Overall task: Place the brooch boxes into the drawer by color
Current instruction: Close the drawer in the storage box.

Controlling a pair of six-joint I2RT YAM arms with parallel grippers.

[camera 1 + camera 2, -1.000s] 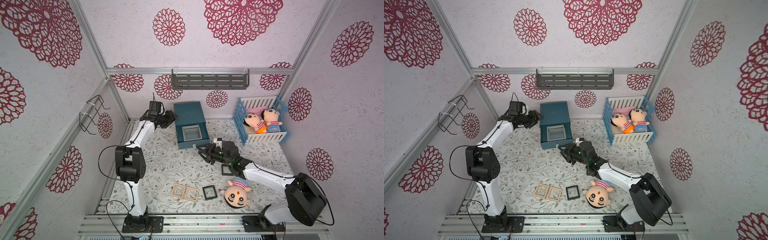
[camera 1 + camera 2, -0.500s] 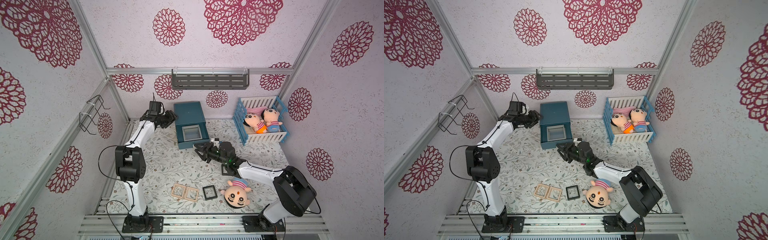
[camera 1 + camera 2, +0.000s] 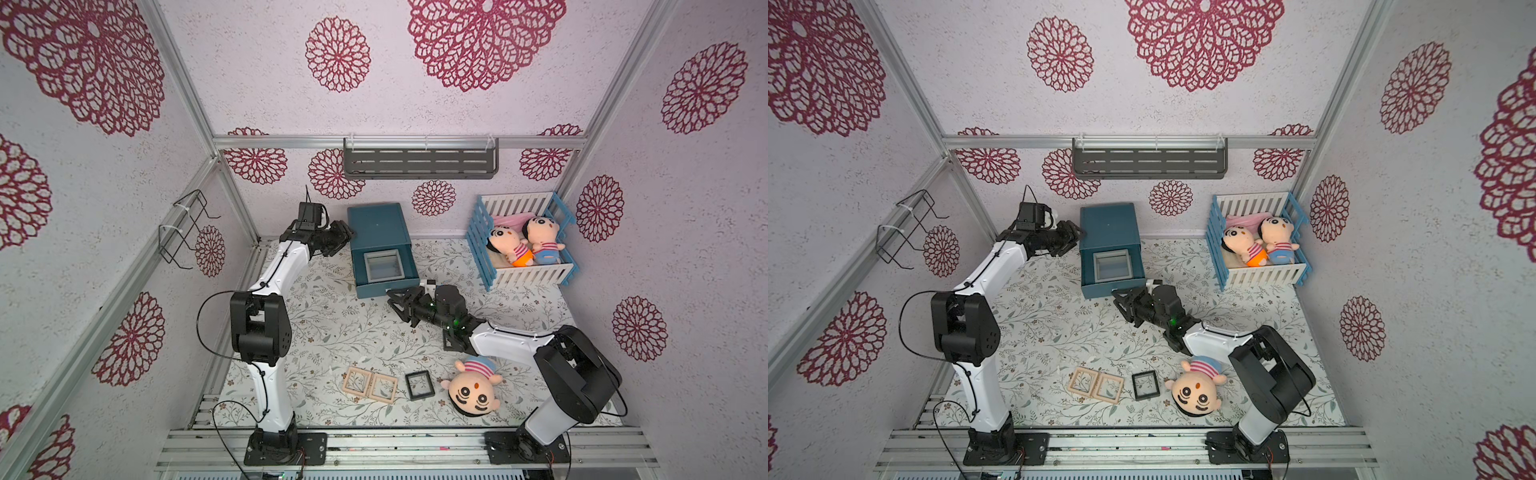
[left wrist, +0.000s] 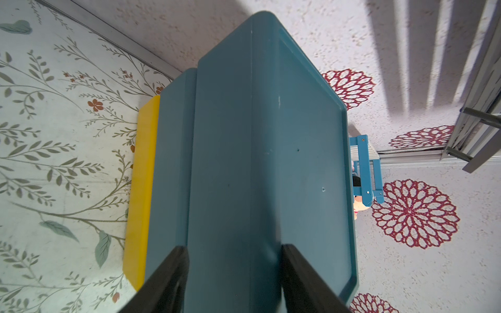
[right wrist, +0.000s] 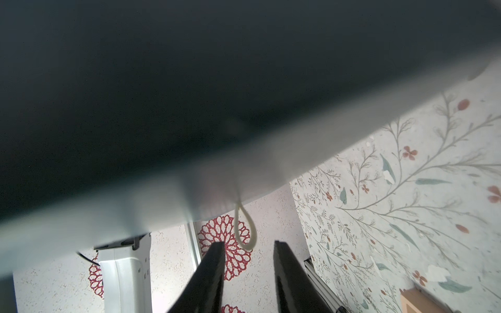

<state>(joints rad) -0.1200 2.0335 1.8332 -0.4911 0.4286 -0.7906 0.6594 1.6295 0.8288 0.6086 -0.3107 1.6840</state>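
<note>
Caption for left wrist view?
Left gripper straddling the teal cabinet's edge; a yellow panel at its foot on the floral mat.

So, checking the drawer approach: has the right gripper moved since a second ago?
Yes. In a top view the right gripper has shifted slightly left along the front of the teal drawer cabinet, which has not moved.

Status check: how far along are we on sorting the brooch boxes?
Done: one grey box lies in the open drawer; no second grey is visible. In hand: nothing; the left gripper is part open at the blue cabinet, the right gripper is open by the drawer's pull loop. Remaining: two wood boxes and two black boxes on the table.
</note>
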